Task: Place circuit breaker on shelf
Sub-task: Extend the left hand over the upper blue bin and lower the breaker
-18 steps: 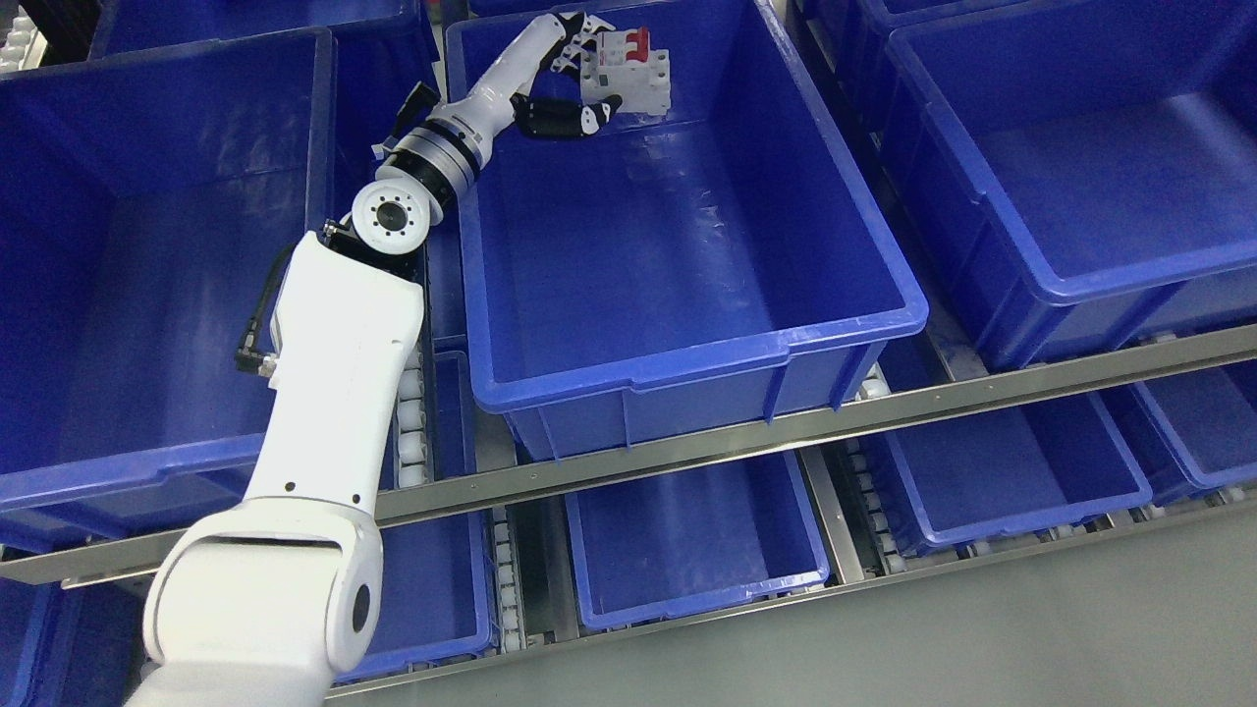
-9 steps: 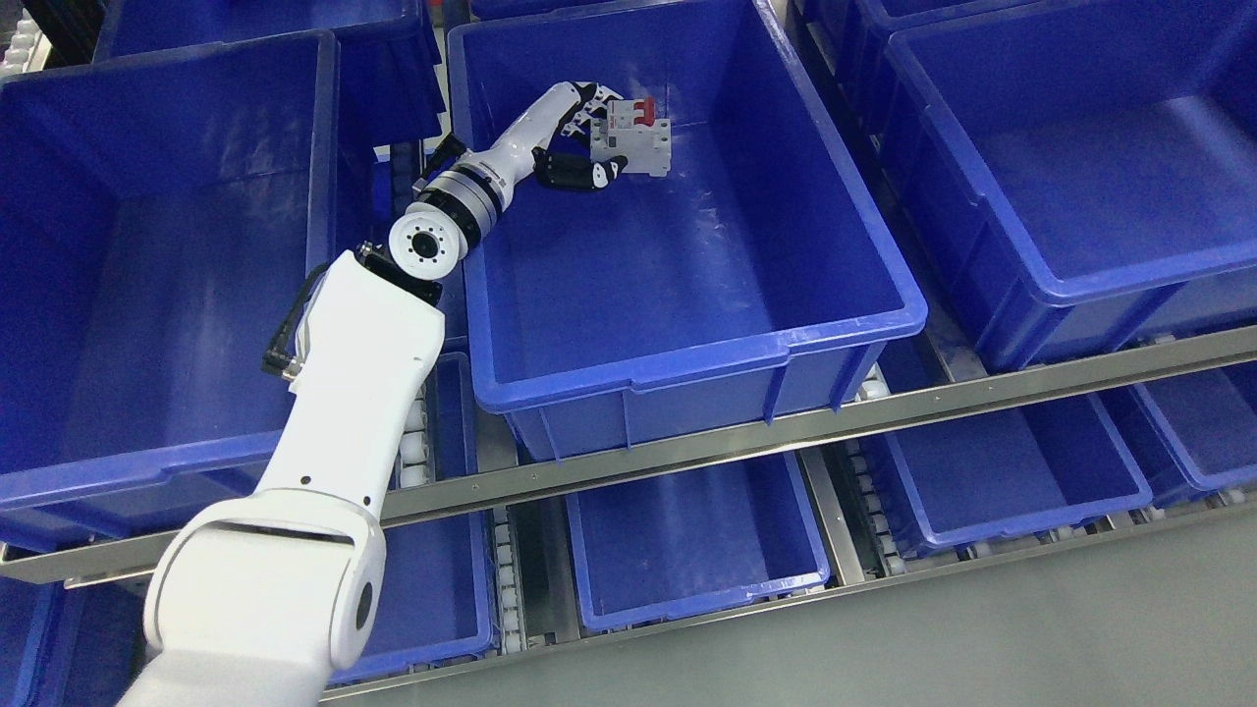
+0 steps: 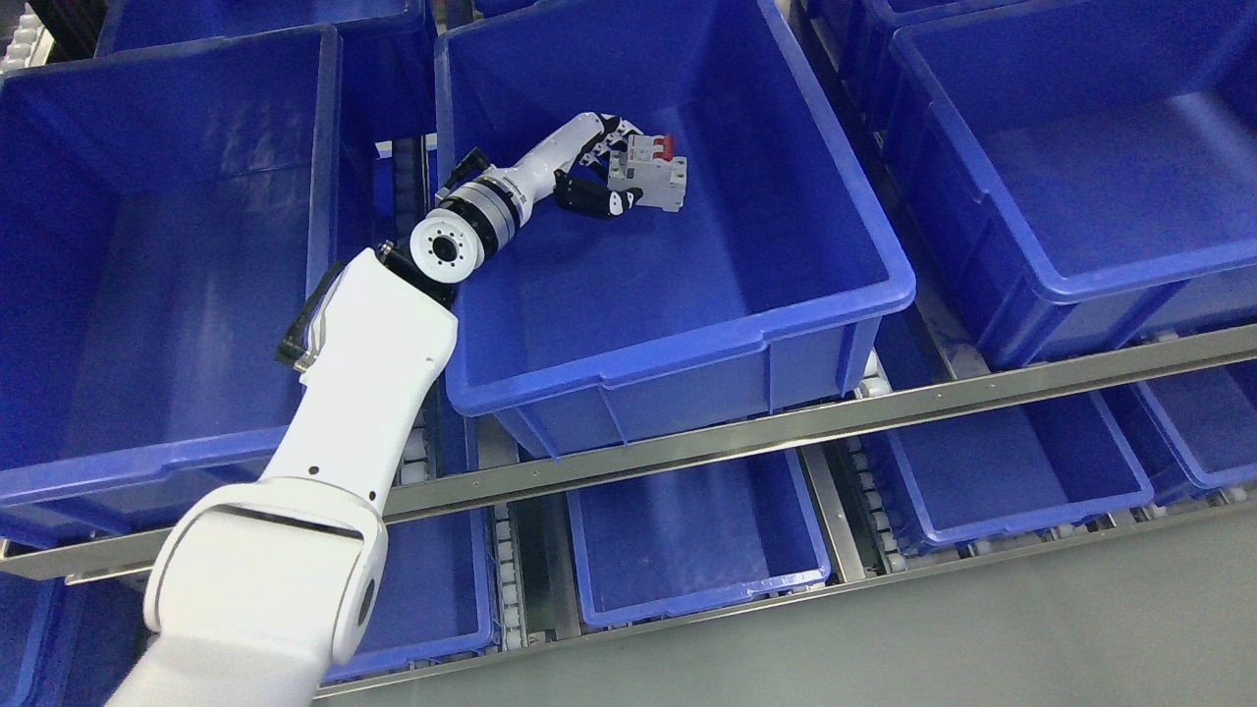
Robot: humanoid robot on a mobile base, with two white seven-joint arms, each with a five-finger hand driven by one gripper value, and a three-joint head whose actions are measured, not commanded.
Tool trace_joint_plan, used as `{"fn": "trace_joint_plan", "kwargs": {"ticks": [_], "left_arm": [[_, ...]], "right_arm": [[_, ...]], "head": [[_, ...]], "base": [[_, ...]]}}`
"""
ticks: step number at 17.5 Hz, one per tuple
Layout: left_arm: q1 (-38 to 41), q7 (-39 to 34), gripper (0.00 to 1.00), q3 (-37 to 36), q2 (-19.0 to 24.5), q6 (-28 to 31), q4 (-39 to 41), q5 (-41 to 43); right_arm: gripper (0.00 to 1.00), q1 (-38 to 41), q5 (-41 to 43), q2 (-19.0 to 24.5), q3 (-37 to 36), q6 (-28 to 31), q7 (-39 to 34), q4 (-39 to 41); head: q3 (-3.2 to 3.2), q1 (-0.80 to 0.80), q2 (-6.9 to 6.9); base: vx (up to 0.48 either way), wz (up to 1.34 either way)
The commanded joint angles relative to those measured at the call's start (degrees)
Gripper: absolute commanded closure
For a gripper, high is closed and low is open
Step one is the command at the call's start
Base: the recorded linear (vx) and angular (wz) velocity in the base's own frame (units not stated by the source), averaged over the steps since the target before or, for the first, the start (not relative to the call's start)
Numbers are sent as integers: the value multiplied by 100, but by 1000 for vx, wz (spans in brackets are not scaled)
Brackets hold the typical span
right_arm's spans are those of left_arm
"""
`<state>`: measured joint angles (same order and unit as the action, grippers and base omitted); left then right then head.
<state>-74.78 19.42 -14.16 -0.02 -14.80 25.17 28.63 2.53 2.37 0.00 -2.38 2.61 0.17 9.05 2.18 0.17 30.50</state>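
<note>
A warehouse or factory storeroom, to judge by the rows of identical blue bins (image 3: 678, 353) sitting tilted on a metal flow rack with steel rails (image 3: 884, 407) and white roller tracks (image 3: 506, 570), in two tiers above a plain grey floor (image 3: 1031, 638).

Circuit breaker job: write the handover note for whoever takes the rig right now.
Left hand: shut on the circuit breaker, fingers wrapped around its left side, inside the middle blue bin on the upper shelf level.
Right hand: not in view.
Breaker: white body, red switches on top, low over the bin's floor toward the back; whether it touches the floor cannot be told.
Done: breaker carried into the bin.
Left: set it down, open the fingers, pull the arm out over the bin's left wall.
</note>
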Motion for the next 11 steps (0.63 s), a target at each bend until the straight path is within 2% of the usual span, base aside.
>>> {"fn": "trace_joint_plan", "kwargs": {"ticks": [1,6,11], "left_arm": [[-239,-9,70,-377,102,-23,5,-138],[-230,-8,70,-851,102,161,14,-147],[-230,-61,69,-922,102,-136,93,-515]], "right_arm": [[0,2,0,-100,0,12,1,0],[0,2,0,-100,-8,12,1,0],[0,2,0,-100,0,12,1,0]], "head": [[0,0,0],[0,0,0],[0,0,-1]], "base": [[1,-48],[4,-14],[1,0]]}}
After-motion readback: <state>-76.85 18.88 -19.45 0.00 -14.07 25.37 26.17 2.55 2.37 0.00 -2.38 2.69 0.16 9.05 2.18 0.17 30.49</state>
